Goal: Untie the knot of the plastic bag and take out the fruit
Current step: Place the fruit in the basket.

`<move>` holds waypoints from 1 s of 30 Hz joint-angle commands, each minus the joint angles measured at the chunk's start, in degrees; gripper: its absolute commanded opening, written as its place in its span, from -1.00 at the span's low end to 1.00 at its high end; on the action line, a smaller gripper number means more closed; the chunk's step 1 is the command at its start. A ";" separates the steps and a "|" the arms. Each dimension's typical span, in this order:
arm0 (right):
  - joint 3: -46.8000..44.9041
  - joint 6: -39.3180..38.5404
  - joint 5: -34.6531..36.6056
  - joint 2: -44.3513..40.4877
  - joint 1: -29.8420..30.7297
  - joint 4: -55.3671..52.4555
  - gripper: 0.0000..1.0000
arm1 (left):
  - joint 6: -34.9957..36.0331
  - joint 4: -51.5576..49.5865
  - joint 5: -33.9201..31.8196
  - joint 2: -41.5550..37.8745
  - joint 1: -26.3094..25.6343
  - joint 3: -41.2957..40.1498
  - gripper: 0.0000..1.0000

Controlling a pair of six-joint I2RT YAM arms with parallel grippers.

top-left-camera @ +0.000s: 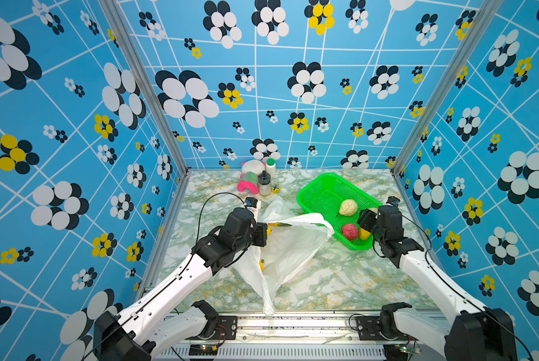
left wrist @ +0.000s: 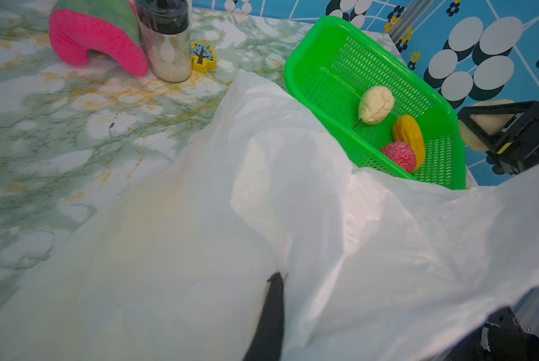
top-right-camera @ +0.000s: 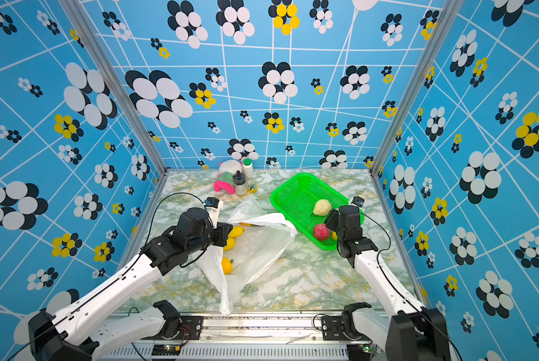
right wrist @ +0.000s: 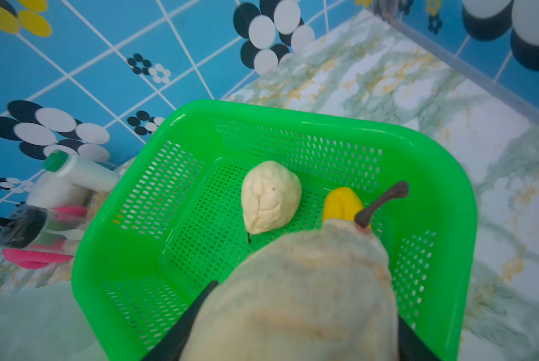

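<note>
Jaws of the left gripper [left wrist: 276,276] are pressed together on a pinched fold of the plastic bag [top-left-camera: 293,250], the white film bunching up at the black fingertips. Jaws of the right gripper [right wrist: 305,312] stand apart only as far as the cream pear [right wrist: 309,265] clamped between them allows, its dark stem pointing away from the wrist. That arm holds it at the right-hand rim of the green basket [top-left-camera: 305,190], right of centre in both top views. Inside the basket lie a second pear [top-left-camera: 348,207], a red bumpy ball [top-left-camera: 349,231] and a yellow mango [top-left-camera: 364,233], the last two touching at the near end. The bag sprawls across the middle of the marbled table [top-left-camera: 340,281], between the two arms, with one corner lapping against the basket's near left wall and a long tail of film running down to the table's lower edge. Three yellow fruits [top-right-camera: 235,232] [top-right-camera: 229,244] [top-right-camera: 227,265] show inside the bag just right of the left wrist (much clearer in one top view than from the wrist camera, where the film hides them). At the back of the table, upper centre of the frame, stand a pink-and-white plush toy [top-left-camera: 251,178], a clear jar with a black lid [top-left-camera: 264,184], a white bottle with a green cap [top-left-camera: 270,167] and a small yellow tree piece [top-left-camera: 275,187], all outside the bag.
</note>
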 commanded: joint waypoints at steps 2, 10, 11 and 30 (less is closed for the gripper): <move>4.66 2.28 -7.17 7.12 -0.17 2.55 -0.27 | -0.44 -7.47 -0.51 -1.25 0.78 7.52 -1.00; 11.38 -1.75 -10.22 15.52 0.03 0.12 -0.30 | -1.19 1.50 -2.17 -4.41 1.49 1.33 -1.00; 11.53 -2.00 -10.34 15.54 0.23 -0.01 -0.28 | -0.90 5.16 -2.09 -5.53 1.49 -1.35 -1.00; 24.38 -5.26 -6.32 33.31 9.29 -7.26 0.26 | 3.60 12.17 2.26 -5.14 1.39 -7.34 -1.00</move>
